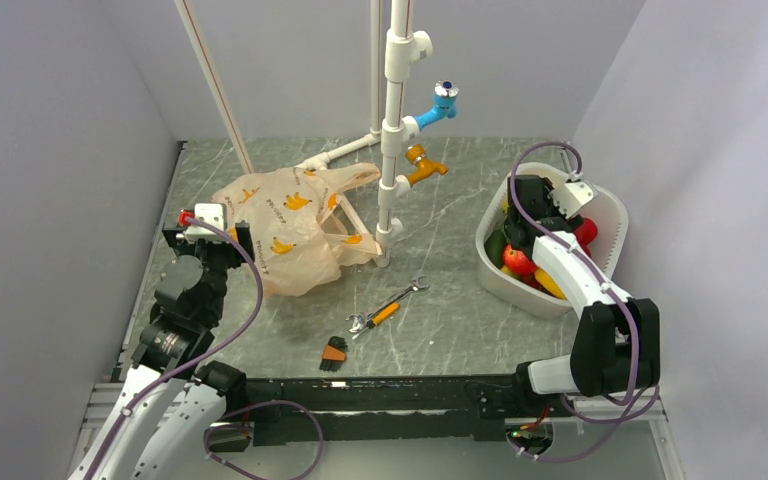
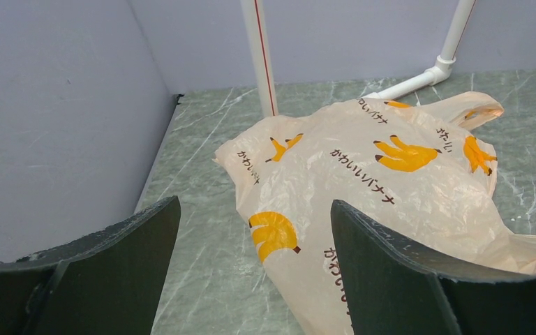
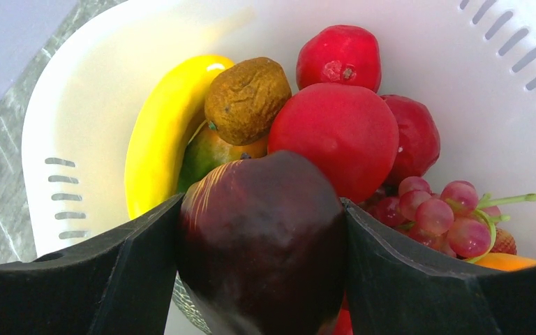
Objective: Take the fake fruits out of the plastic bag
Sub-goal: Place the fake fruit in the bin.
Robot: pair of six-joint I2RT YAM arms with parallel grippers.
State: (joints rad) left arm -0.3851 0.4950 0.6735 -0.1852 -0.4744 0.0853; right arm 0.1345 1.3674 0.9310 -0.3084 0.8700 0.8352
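Glossy, dark maroon, a rounded fake fruit (image 3: pixel 262 258), perhaps an apple, sat between the right gripper's opening jaws above the white slotted basket (image 3: pixel 77 139), while the left gripper (image 2: pixel 255 209) gaped empty before the crinkly translucent plastic bag (image 2: pixel 391 181).

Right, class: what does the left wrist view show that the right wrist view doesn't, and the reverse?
Left wrist only: the plastic bag with yellow banana prints, white pipes behind it, ahead of empty jaws. Right wrist only: a white basket of fake fruits, with jaws opening around a dark red fruit. Both: black jaws at the bottom and green marbled tabletop.
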